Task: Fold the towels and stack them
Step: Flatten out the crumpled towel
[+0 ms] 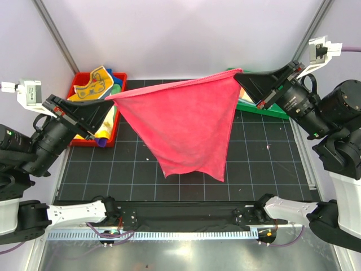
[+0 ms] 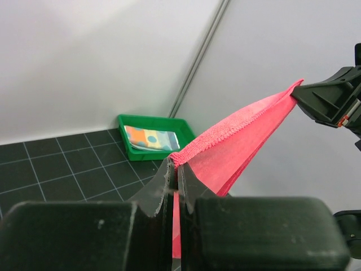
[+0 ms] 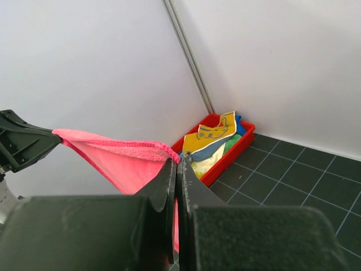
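Top external: pink-red towel [image 1: 186, 124] is held up in the air between the arms. Its top edge is stretched taut and the rest hangs loose, narrowing to a wavy bottom edge, over the black grid mat [image 1: 265, 164]. Can't tell if the low edge touches the mat. Towel's left corner is pinched in the left gripper [image 1: 107, 100], right corner in the right gripper [image 1: 238, 79]. Both wrist views show fingers closed tight on fabric.

Back-left, red tray [image 1: 114, 129] has the orange-yellow tiger towel [image 1: 93, 84] on top of a heap of blue, green and yellow cloth. Back-right, green tray [image 1: 269, 111] has a folded patchwork towel [image 2: 151, 138] lying flat inside.
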Robot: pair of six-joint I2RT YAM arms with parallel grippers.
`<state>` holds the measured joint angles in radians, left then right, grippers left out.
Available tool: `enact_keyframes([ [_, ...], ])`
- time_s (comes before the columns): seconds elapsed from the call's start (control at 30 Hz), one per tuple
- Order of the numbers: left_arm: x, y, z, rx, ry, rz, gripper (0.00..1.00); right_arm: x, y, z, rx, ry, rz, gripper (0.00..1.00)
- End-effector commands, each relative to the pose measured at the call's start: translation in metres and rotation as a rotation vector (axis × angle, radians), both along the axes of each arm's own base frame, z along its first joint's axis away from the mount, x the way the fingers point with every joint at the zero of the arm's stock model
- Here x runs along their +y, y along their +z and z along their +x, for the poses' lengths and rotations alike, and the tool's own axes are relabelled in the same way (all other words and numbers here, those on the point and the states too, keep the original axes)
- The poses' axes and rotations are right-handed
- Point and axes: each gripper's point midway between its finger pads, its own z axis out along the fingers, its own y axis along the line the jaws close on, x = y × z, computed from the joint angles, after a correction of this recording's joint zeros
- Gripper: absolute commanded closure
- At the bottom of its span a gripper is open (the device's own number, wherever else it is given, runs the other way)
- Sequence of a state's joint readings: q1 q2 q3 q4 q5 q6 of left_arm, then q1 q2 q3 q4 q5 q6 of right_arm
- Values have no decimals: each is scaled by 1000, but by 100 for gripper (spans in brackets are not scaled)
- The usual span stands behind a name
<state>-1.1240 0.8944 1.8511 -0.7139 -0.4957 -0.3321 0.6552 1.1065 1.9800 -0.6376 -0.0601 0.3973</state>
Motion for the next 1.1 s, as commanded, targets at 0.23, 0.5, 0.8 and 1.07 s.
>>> enact_keyframes([
  [0.23, 13, 25, -6, -53, 3, -66, 100, -3, 14, -12, -38, 27, 40, 99],
  [0.5, 8, 14, 25, -47, 166, 33, 100, 14, -17, 32, 23, -48, -31, 99],
  [0.8, -27, -6, 97, -91, 389, 253, 100, 37, -72, 123, 101, -178, -159, 99],
  [1.07, -22, -63, 242, 105, 352, 83, 100, 29, -131, 240, 208, -228, -151, 99],
])
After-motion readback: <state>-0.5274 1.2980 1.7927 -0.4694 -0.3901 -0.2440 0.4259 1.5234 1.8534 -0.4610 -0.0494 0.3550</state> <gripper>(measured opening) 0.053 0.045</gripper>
